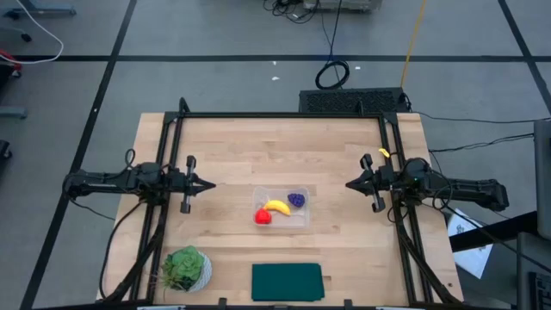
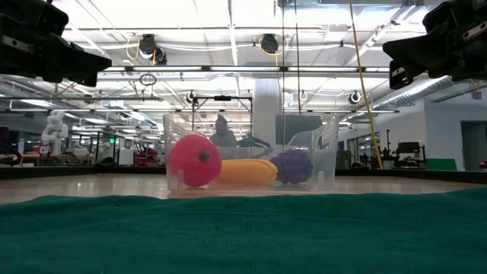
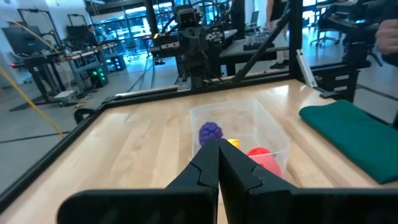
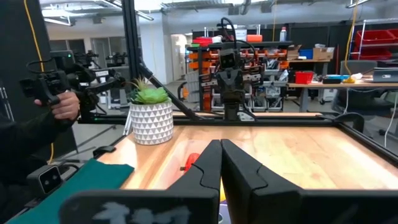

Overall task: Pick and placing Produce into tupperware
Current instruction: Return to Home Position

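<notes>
counting the produce gives three pieces: one red round fruit [image 1: 263,216], one yellow curved banana [image 1: 277,207] and one purple grape cluster [image 1: 296,200]. all three lie inside the single clear tupperware [image 1: 265,195] near the middle of the table [image 1: 232,146]. one dark green cloth [image 1: 287,282] lies flat at the table edge nearest the low camera. one leafy plant [image 1: 182,265] in a white faceted pot stands by that edge's corner on the left arm's side. two arms flank the container. the left gripper [image 1: 211,184] hangs toward the left edge and the right gripper [image 1: 349,184] toward the right edge. each has its fingers clenched to a point on nothing, well apart from the tupperware. bare wood lies open between each gripper and the container, and across the far half of the table. the tupperware is thin see-through plastic, rectangular with rounded corners. the fruit is smooth, the grapes knobbly, the cloth matte. the tabletop is pale planked wood within a black frame.
</notes>
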